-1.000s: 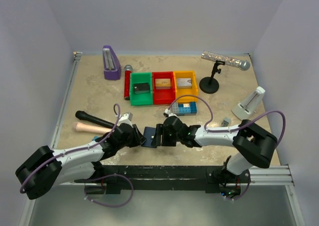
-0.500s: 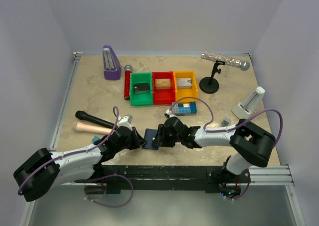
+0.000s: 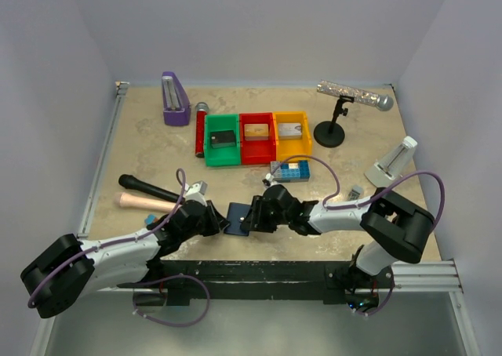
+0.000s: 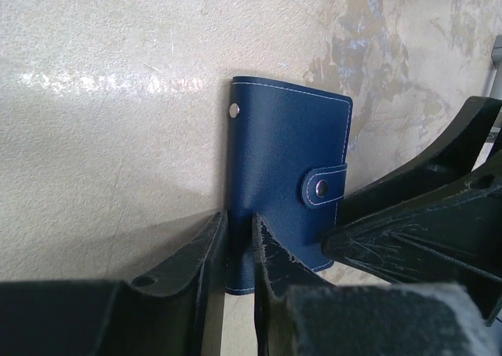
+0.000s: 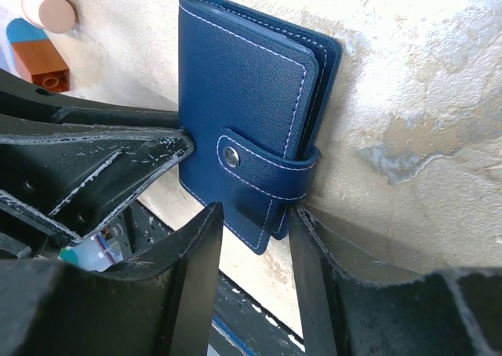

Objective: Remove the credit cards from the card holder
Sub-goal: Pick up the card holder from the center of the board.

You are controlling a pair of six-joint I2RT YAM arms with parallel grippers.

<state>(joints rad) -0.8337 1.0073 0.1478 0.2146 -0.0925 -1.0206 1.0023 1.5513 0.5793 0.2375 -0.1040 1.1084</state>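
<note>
The card holder (image 3: 237, 215) is a navy wallet, closed, with its snap tab (image 5: 259, 168) fastened, near the table's front edge between my two arms. My left gripper (image 4: 239, 219) is shut on the holder's (image 4: 286, 152) left edge, opposite the tab. My right gripper (image 5: 251, 211) is open and straddles the tab-side corner of the holder (image 5: 243, 81). One of its fingers rests against the open edge and the other stands a little off the cover. The credit cards are hidden inside the closed holder.
Green (image 3: 221, 144), red (image 3: 256, 136) and yellow (image 3: 292, 132) bins stand behind, each with a flat piece inside. A blue studded brick plate (image 3: 292, 170) lies just beyond my right arm. A black handle (image 3: 149, 189) and a pink one (image 3: 141, 202) lie left. A microphone stand (image 3: 333, 128) is far right.
Both grippers have narrowed. The left one has clamped onto the holder's edge, and the right one has closed in round the tab corner. The arms have shifted slightly towards me.
</note>
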